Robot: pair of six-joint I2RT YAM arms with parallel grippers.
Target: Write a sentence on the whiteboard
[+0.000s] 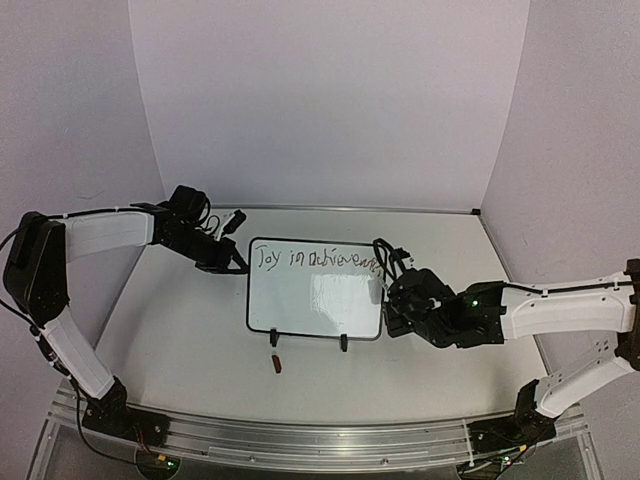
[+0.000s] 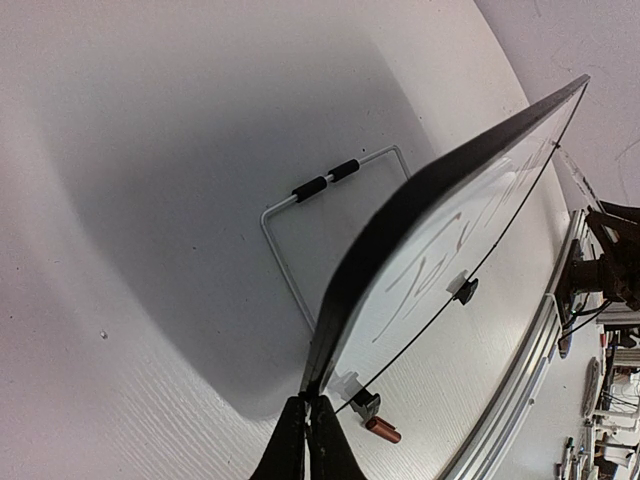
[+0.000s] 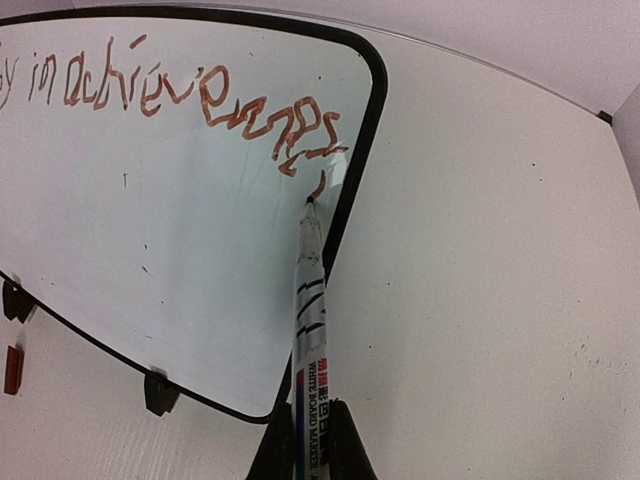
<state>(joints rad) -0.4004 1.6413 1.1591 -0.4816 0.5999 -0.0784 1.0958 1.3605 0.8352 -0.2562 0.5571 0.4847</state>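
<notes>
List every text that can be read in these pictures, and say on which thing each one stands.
"Joy in achieve", then a scrawl I cannot read: handwritten in red-brown ink along the top of the whiteboard.
"WHITE BOARD MARKER": printed on the barrel of the marker.
Small red print just above those words on the marker: too blurred to read.

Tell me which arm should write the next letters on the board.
Right. The right hand grips the marker, its tip at the whiteboard beside the last orange letters near the right edge. The left hand is pinched on the board's top left corner, steadying it, with no pen.
</notes>
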